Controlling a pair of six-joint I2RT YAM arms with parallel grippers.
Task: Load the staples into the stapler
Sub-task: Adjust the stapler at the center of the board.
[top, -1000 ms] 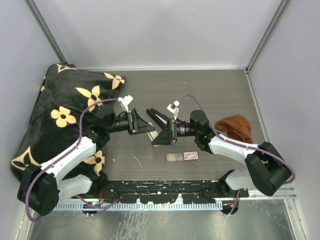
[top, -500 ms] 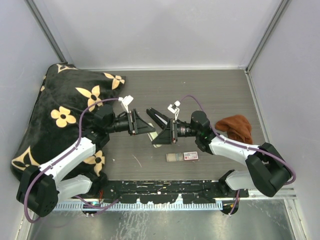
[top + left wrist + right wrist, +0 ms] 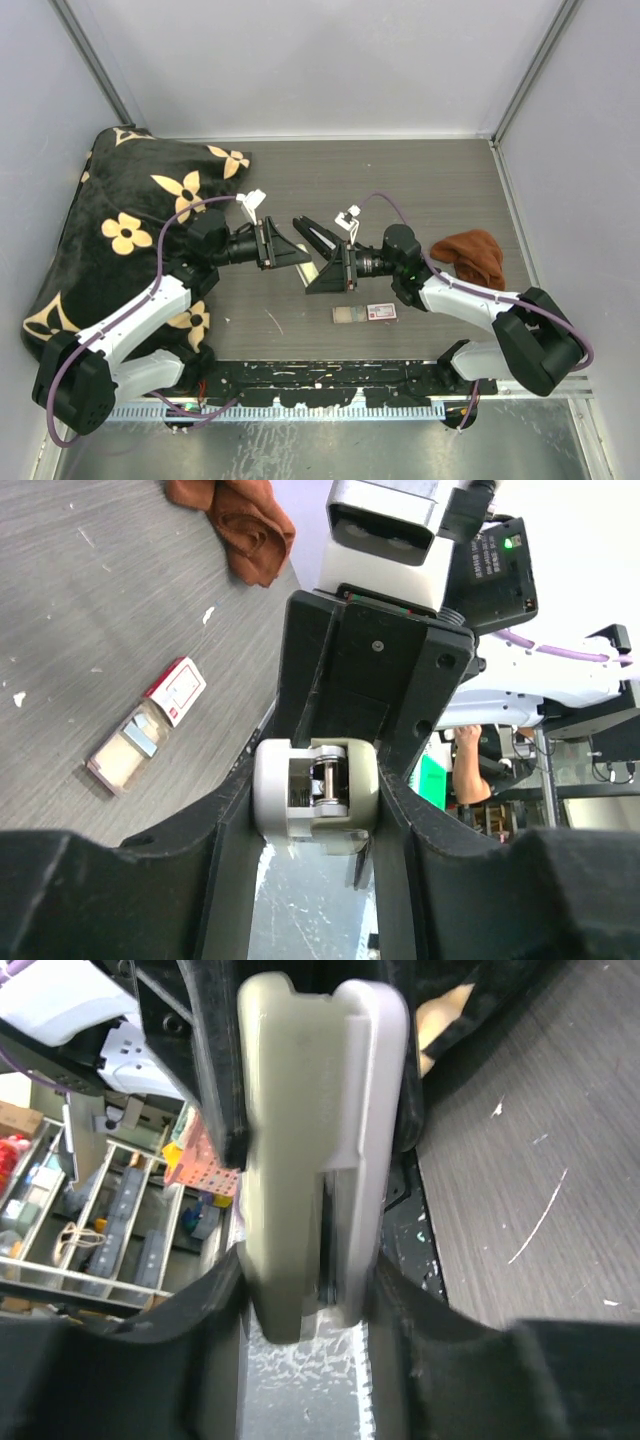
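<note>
Cream-green oblong plastic stapler (image 3: 315, 798) hangs clenched between left fingers (image 3: 228, 852) and right fingers (image 3: 402, 1295), likely braced for opening, silvery-grey metal staples (image 3: 347, 315) lying on the near dark wood-grain counter (image 3: 420, 190).

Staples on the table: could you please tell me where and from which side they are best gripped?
I would come straight down from above and pinch the staples across their long sides. They lie flat on the table, and the red-and-white box sits at their right end.
</note>
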